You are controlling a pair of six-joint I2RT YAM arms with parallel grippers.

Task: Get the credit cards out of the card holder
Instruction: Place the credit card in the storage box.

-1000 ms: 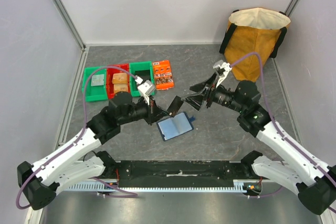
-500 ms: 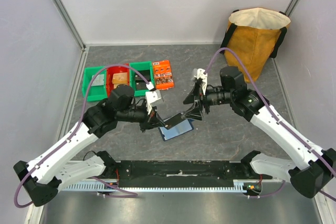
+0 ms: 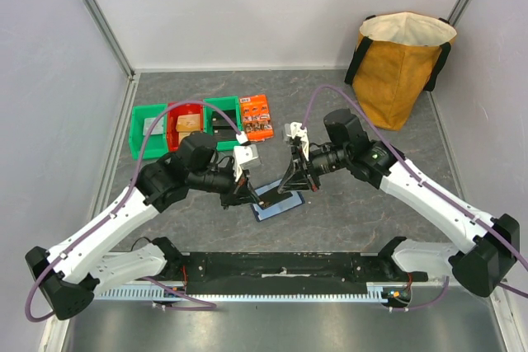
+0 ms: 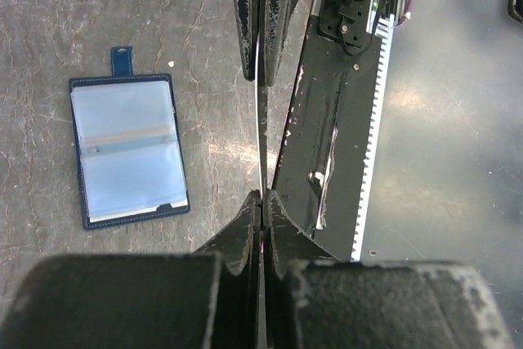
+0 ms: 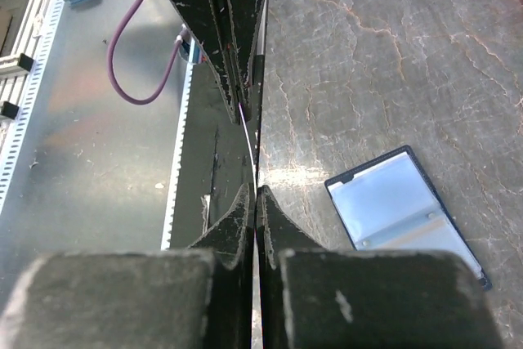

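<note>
The card holder lies open on the table, navy with pale blue sleeves, also visible in the left wrist view and the right wrist view. Just above it a thin black credit card hangs between both grippers. My left gripper is shut on its left end and my right gripper is shut on its right end. Each wrist camera sees the card edge-on as a thin line running from my own shut fingertips to the other gripper's fingers.
Green and red bins with small items stand at the left, an orange printed packet beside them. A yellow bag sits at the back right. The black base rail runs along the near edge.
My right gripper swung left and down to the card held by the left gripper and closed on its free end. The left gripper shifted slightly toward the near edge, staying shut on the card.
</note>
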